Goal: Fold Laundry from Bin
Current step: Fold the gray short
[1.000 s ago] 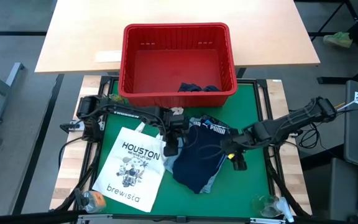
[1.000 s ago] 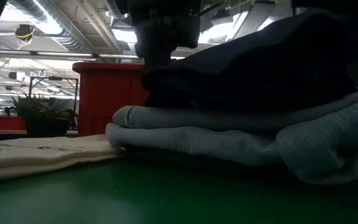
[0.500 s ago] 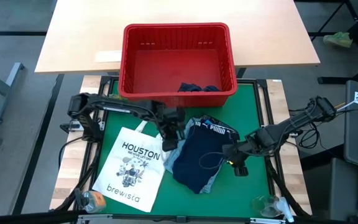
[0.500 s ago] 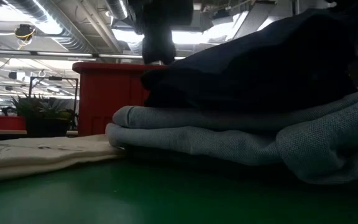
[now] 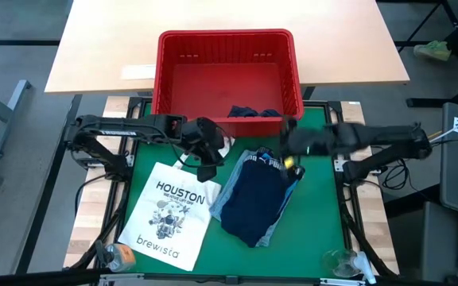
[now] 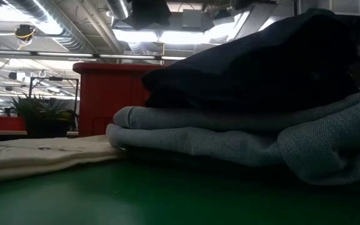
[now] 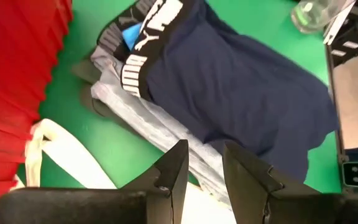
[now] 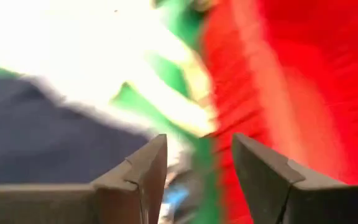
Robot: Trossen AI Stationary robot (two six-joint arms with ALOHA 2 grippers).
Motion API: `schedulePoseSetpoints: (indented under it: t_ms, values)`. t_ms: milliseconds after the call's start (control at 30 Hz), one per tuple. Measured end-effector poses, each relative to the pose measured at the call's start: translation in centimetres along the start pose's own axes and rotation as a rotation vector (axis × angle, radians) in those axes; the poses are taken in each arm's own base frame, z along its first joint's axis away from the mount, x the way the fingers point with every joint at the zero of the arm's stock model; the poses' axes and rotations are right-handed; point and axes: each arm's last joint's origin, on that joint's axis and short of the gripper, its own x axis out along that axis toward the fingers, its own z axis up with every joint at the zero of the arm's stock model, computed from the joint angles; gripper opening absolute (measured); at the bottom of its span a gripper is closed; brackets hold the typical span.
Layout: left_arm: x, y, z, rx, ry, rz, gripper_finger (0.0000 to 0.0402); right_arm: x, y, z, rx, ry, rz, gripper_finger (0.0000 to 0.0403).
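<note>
Lying limp on the table [image 5: 324,230] just before the bin [image 5: 227,75], the folded clothes [image 5: 254,197] are soft, best pinched at an edge; both arms' fingers [image 7: 178,163] hang open, empty.

In the low view the folded stack of laundry [image 6: 249,119] runs off the frame's right edge and hides most of the bin [image 6: 108,97]. The right wrist view is smeared, so the pale patch there cannot be identified.

Lab or workshop: exposed ceiling ducts [image 6: 74,40], strip lights [image 6: 167,36], robot rig on green mat [image 5: 324,230].
</note>
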Motion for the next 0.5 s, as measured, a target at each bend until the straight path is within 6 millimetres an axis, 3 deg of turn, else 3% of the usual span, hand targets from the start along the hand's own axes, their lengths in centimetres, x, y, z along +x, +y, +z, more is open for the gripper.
schedulePoseSetpoints:
  t_ms: [233, 500]
  values:
    - [-0.4, 0.0, 0.0, 0.006, -0.01, -0.001, 0.0094, -0.3, -9.7, 1.8, 0.017, -0.232, -0.244, 0.0182]
    - [-0.5, 1.2, 0.3, 0.006, -0.032, 0.08, 0.0094, 4.1, -18.4, -1.9, 0.171, -0.117, -0.327, 0.0182]
